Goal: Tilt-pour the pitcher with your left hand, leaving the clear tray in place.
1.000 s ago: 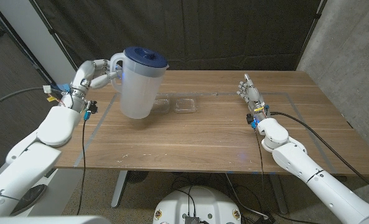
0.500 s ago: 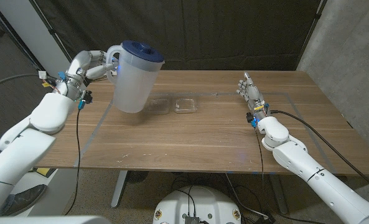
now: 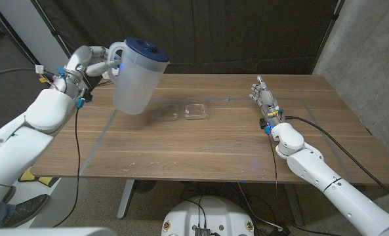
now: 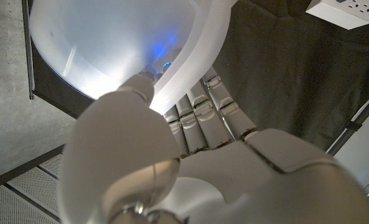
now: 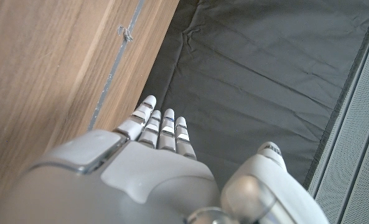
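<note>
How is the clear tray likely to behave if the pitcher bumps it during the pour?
The clear tray looks thin and shallow, so it is probably light and would slide on the smooth wooden table rather than tip. It appears to be flimsy plastic that may flex. The pitcher, lifted by the left hand, hangs just beside it.

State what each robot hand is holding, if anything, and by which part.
The left hand grips the pitcher by its handle, lifted off the table. The right hand holds nothing.

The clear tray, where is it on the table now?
In the head view the clear tray lies on the table left of centre, toward the far edge, just right of the pitcher held up by the left hand.
</note>
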`<move>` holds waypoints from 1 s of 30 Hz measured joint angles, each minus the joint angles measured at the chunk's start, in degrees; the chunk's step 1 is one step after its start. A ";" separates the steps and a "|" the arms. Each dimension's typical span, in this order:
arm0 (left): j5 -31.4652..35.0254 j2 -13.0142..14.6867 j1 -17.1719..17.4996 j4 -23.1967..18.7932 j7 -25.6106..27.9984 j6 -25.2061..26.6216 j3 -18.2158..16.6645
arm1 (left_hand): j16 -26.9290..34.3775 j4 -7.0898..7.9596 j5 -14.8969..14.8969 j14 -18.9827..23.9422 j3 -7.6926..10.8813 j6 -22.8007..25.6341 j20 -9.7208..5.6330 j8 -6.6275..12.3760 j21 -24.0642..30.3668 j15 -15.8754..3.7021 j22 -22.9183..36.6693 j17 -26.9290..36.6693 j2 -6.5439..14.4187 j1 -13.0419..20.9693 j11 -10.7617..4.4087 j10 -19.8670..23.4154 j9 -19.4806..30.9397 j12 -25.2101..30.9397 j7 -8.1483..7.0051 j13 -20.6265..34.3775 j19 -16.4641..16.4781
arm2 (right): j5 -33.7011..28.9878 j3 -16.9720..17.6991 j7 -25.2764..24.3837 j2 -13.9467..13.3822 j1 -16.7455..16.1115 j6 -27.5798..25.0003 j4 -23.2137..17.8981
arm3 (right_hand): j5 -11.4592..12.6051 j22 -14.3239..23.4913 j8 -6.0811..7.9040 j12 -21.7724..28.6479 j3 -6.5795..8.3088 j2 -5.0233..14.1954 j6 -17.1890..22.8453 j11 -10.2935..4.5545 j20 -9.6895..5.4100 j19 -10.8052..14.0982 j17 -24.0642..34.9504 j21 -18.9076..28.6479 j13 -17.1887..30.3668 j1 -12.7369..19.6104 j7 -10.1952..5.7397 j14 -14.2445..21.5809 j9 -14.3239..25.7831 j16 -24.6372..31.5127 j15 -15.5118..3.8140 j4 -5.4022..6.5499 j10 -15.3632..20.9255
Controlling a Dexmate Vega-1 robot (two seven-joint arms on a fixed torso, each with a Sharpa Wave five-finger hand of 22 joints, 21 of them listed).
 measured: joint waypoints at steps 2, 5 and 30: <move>0.36 0.18 -0.16 -0.08 -0.07 0.34 0.00 | 0.00 -0.11 0.00 0.07 0.11 0.23 0.18 0.00 0.21 -0.07 0.00 0.00 0.00 0.00 0.00 0.00 -0.01 0.00 -0.23 0.00 -0.18 | -0.06 -0.02 -0.02 0.02 0.00 0.03 -0.03 | 0.00 0.00 0.00 0.00 0.00 0.00 0.00 0.00 0.00 0.00 0.00 0.00 0.00 0.00 0.00 0.00 0.00 0.00 0.00 0.00 0.00; 0.93 0.45 -0.41 -0.26 -0.17 0.85 0.00 | -0.45 -0.18 0.00 0.30 0.18 0.31 0.18 0.00 0.21 0.08 0.00 0.27 0.00 0.00 -0.02 0.02 -0.02 -0.21 -0.31 0.00 -0.18 | -0.12 -0.07 -0.05 0.09 0.00 0.04 -0.07 | 0.00 0.00 0.00 0.00 0.00 0.00 0.00 0.00 0.00 0.00 0.00 0.00 0.00 0.00 0.00 0.00 0.00 0.00 0.00 0.00 0.00; 7.84 8.32 -6.26 -3.23 -4.16 10.79 3.72 | -0.79 -0.33 0.00 0.56 0.33 0.31 0.08 -0.45 1.27 0.03 0.01 0.80 0.00 0.00 -0.19 0.19 -0.22 -0.66 -0.31 0.16 -0.91 | -0.21 -0.27 -0.19 1.19 -0.28 1.88 1.02 | -0.45 0.00 0.00 0.00 0.00 0.21 0.00 0.00 0.00 0.00 0.00 0.00 0.00 -0.22 0.00 0.00 0.00 0.00 0.00 0.00 0.43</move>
